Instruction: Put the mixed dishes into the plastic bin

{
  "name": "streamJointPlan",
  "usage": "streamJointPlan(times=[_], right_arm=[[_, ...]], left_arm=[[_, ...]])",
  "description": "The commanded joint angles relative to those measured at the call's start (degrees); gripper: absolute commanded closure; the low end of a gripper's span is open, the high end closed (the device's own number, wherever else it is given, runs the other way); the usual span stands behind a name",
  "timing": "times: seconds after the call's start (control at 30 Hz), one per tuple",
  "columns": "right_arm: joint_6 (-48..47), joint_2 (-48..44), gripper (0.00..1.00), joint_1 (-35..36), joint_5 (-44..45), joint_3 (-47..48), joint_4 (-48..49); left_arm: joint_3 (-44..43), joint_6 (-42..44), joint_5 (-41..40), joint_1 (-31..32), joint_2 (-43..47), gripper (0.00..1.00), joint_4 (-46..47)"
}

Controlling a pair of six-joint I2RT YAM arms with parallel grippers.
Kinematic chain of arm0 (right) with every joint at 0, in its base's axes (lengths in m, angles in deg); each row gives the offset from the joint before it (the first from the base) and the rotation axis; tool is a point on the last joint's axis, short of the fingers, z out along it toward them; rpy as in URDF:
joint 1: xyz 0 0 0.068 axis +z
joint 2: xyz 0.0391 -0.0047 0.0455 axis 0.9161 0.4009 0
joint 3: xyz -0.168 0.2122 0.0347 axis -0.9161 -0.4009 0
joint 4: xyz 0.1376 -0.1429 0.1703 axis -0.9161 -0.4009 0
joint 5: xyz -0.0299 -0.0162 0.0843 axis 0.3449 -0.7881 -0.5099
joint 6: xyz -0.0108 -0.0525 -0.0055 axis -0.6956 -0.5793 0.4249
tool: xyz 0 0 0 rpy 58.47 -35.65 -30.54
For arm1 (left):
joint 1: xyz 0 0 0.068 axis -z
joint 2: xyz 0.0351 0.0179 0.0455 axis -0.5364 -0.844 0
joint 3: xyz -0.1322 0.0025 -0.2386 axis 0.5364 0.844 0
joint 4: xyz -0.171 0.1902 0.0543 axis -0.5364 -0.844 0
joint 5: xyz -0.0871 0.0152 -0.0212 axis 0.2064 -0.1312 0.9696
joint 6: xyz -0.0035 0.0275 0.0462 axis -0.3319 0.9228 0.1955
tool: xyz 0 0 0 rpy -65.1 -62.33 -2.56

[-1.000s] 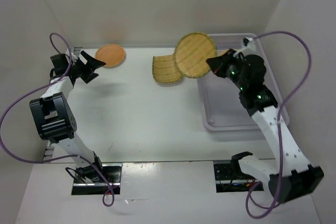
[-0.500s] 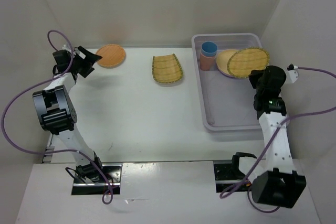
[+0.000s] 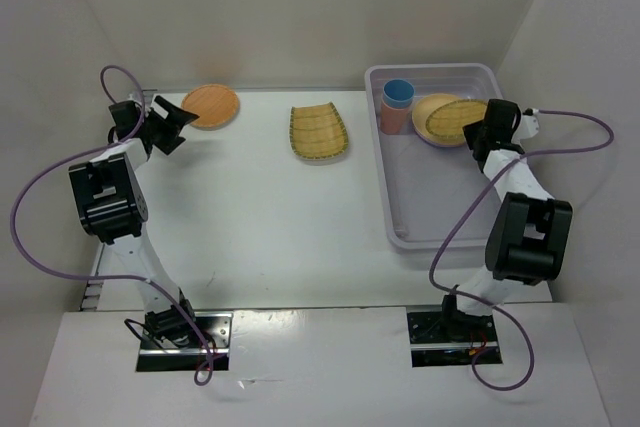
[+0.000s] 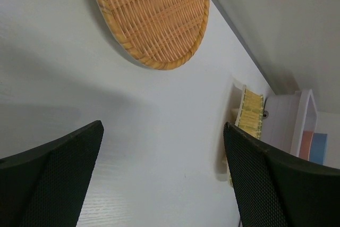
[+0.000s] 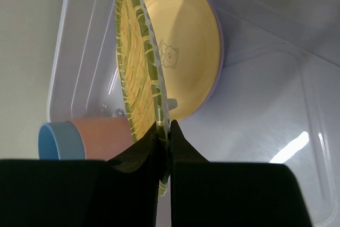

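My right gripper is shut on the rim of the round yellow woven plate inside the plastic bin. In the right wrist view the jaws pinch this plate, which leans on a pale yellow plate with a lavender plate's edge behind. A blue cup sits in a coral cup at the bin's far left. The squarish yellow plate and an orange plate lie on the table. My left gripper is open and empty beside that orange plate.
The enclosure walls stand close behind the table and on both sides. The bin's near half holds nothing. The squarish plate's edge and the bin's corner show far off in the left wrist view.
My right arm has carried the round woven plate from above the table into the bin's far end and set it against the pale yellow plate. My left gripper has shifted slightly.
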Motion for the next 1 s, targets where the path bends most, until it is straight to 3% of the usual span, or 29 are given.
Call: streamJointPlan(times=[0.0, 0.17, 0.63, 0.77, 0.8, 0.97], right_arm=[[3.2, 3.5, 1.0, -0.1, -0.2, 4.5, 10.2], [4.5, 12.3, 1.0, -0.1, -2.0, 8.7, 12.2], [5.1, 24.4, 0.97, 1.0, -4.8, 17.1, 12.8], [2.8, 26.5, 0.76, 1.5, -4.8, 20.4, 9.2], [2.8, 26.5, 0.59, 1.5, -4.8, 21.0, 8.1], [2.3, 25.1, 0.33, 1.5, -4.8, 20.8, 4.2]], left_arm=[[-2.8, 0.2, 0.4, 0.0, -1.5, 0.0, 3.0], [-5.0, 1.2, -0.1, 0.0, -2.6, 0.0, 2.0], [-7.9, 1.8, -0.1, 0.0, -6.0, 0.0, 0.9], [-8.6, 3.3, -0.1, 0.0, -6.5, 0.0, -1.0], [-8.6, 3.3, -0.1, 0.0, -6.5, 0.0, -1.0], [-8.6, 3.3, 0.4, 0.0, -6.5, 0.0, -1.0]])
